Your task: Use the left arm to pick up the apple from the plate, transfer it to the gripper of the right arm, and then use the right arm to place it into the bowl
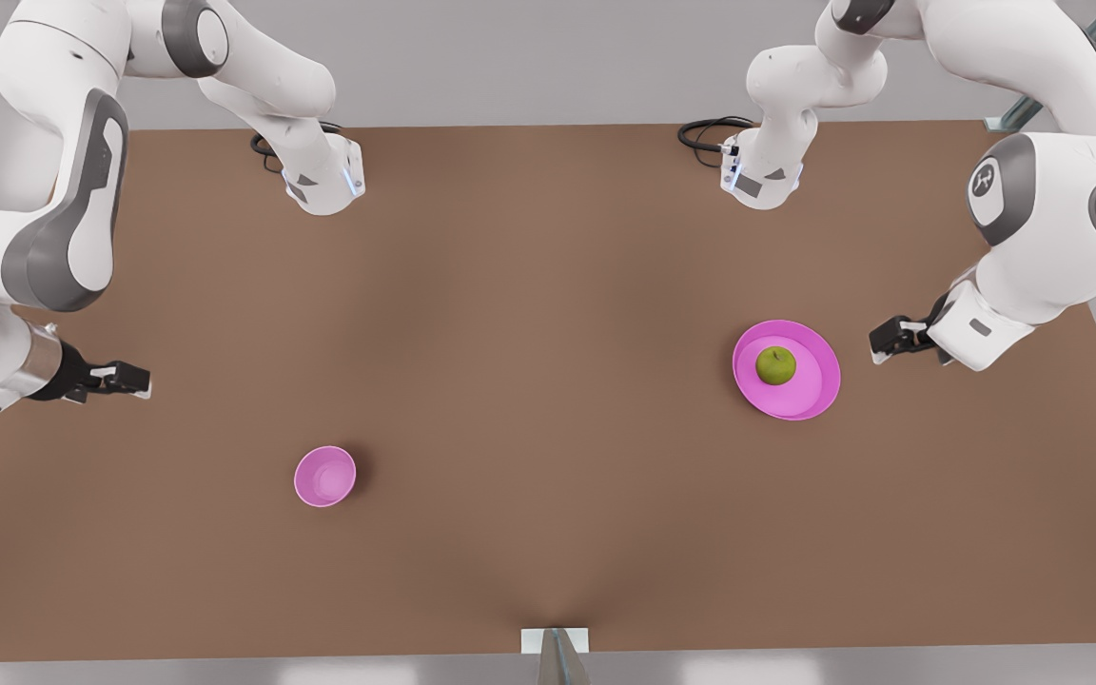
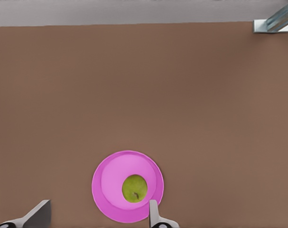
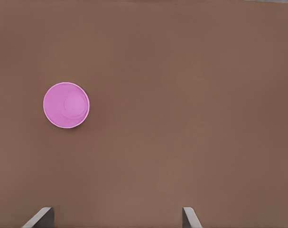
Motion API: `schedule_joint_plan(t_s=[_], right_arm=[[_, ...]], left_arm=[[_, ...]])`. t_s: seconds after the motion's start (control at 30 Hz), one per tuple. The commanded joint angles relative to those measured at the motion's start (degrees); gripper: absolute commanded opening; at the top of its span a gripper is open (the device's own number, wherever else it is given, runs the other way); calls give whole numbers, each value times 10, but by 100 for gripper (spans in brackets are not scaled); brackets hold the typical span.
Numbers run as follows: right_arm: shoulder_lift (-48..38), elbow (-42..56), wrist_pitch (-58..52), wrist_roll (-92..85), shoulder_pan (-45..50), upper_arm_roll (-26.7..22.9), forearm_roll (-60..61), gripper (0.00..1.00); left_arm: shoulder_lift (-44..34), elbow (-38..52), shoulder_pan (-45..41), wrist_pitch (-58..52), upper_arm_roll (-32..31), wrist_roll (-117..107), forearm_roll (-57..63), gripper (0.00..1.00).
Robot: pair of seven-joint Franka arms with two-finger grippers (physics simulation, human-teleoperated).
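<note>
Apple (image 1: 776, 365) on plate (image 1: 810, 390), left gripper (image 1: 881, 342) nearby, fingers spread, right gripper (image 1: 134, 382) likewise wide, fingertips cropped, bowl (image 1: 324, 476) seemingly apart.

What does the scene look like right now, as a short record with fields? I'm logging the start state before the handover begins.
apple: on the plate, untouched
plate: on the table, toward the front view's right
bowl: nothing inside, toward the front view's left, far from the plate
left end effector: open, holding nothing, beside the plate, apart from it
right end effector: open, holding nothing, at the front view's left, apart from the bowl
task progress: pick-up not yet done
</note>
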Motion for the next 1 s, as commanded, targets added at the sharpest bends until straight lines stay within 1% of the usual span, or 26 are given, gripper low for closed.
schedule_joint_plan(t_s=[0.0, 0.03, 0.07, 0.1, 0.13, 0.2, 0.3, 0.6, 0.73, 0.97], right_arm=[[-1, 0, 3, -47, 0, 0, 2, 100], [-1, 0, 2, -47, 0, 1, 2, 100], [-1, 0, 2, -47, 1, 2, 2, 100], [-1, 0, 2, -47, 1, 3, 2, 100], [-1, 0, 2, -46, 1, 3, 2, 100], [0, 6, 3, -59, 0, 3, -2, 100], [0, 6, 3, -56, 2, 3, -1, 100], [-1, 19, -1, -49, 5, 11, 0, 100], [-1, 19, -1, -46, 11, 11, 2, 100], [-1, 16, -2, -41, 10, 10, 7, 100]], left_arm=[[-1, 0, 0, 11, 0, 9, -1, 100], [-1, -5, 0, 19, 0, 10, -4, 100], [-16, -54, -1, 58, 0, 8, -4, 100], [-43, -128, 1, 118, 1, -19, -25, 100], [-82, -220, 1, 185, 1, -35, -26, 100], [-120, -356, -5, 309, -1, -86, -27, 100], [-122, -465, -22, 428, -3, -131, -43, 100], [-112, -585, -24, 461, -1, -154, -44, 100], [-79, -601, -22, 460, 2, -153, -43, 100], [-52, -602, -21, 458, 6, -159, -43, 100]])
